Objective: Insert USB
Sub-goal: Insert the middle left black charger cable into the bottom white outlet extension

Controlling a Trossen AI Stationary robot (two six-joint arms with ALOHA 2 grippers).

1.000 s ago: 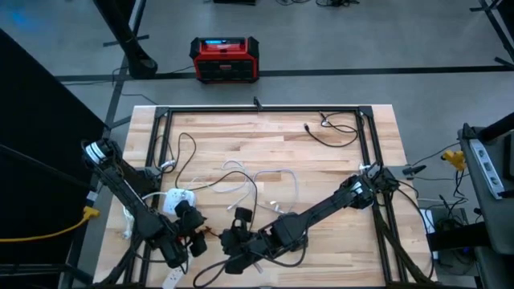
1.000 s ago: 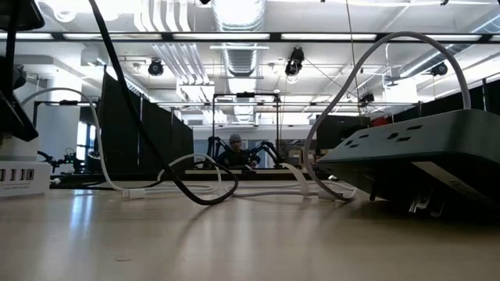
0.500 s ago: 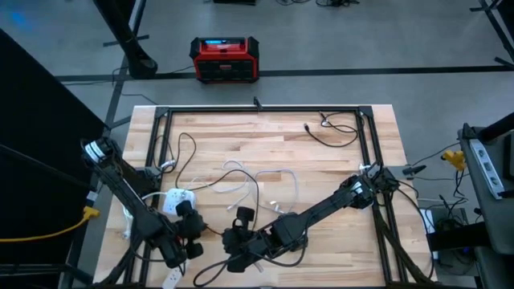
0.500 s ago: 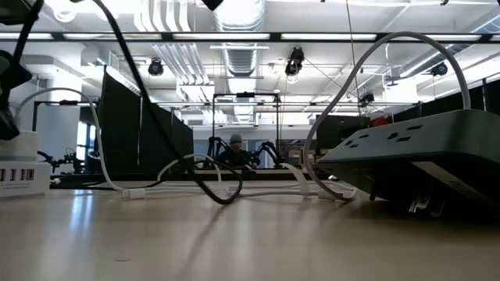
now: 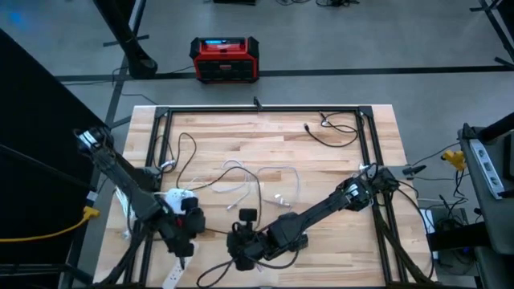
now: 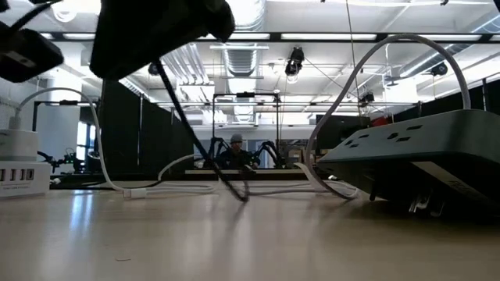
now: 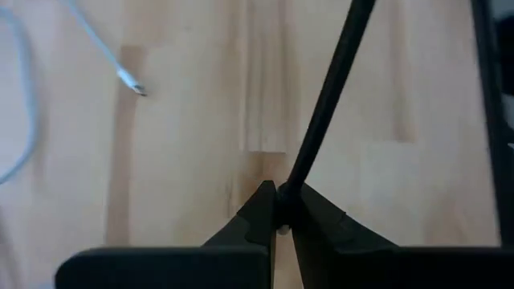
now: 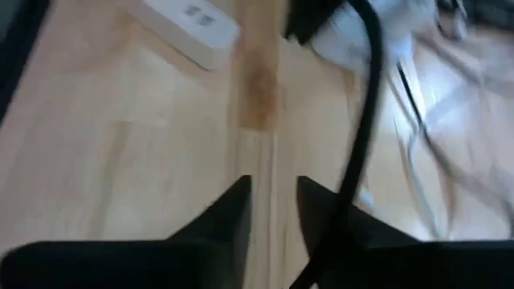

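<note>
A: Black and thin, the cable [image 7: 325, 104] is pinched between the fingertips of the left gripper [image 7: 279, 210]; the two tips meet on it, above the wooden table [image 7: 185, 152]; from above, this gripper [image 5: 186, 227] sits at the near left of the table, just beside the white hub [image 5: 178, 198].

B: And the right gripper [image 8: 273, 197]?

A: Its fingers stand a little apart, with bare wood showing between them; the same dark cable runs just beside one finger, but nothing is inside the gap; from above it [image 5: 238, 243] is near the front edge, close to the left one.

B: How will the cable handle, do you think?

A: I judge it light and soft; it will bend and swing if held far from the end; the plug itself is stiff but small, and I cannot see it clearly; it is better to hold close behind the plug, so the tip does not wander when pushed into a port.

B: Which port?

A: I cannot tell; a white strip [image 8: 193, 30] with sockets lies near.
</note>
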